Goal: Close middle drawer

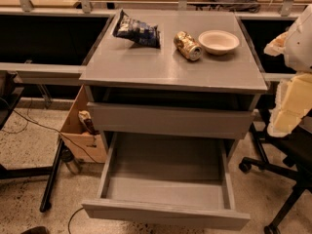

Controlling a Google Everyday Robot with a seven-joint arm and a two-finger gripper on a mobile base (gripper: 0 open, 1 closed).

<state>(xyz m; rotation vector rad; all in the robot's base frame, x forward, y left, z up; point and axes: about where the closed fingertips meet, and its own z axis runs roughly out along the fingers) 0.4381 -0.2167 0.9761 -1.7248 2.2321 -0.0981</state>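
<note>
Middle drawer point(165, 214) stands pulled fully out and empty, its front panel free for a push; gripper point(291, 101) at right, well apart, open.

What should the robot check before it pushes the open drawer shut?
1. Middle drawer pulled out and ready to push: ok, it is wide open.
2. Nothing sticking up inside the drawer: ok, no item shows in it.
3. Gripper at the drawer front: not ok, it is at the right edge, higher up, apart from the drawer.
4. Office chair out of the way: cannot tell, it stands near the drawer's right corner.
5. Can, bowl and chip bag away from the front edge: ok.
</note>
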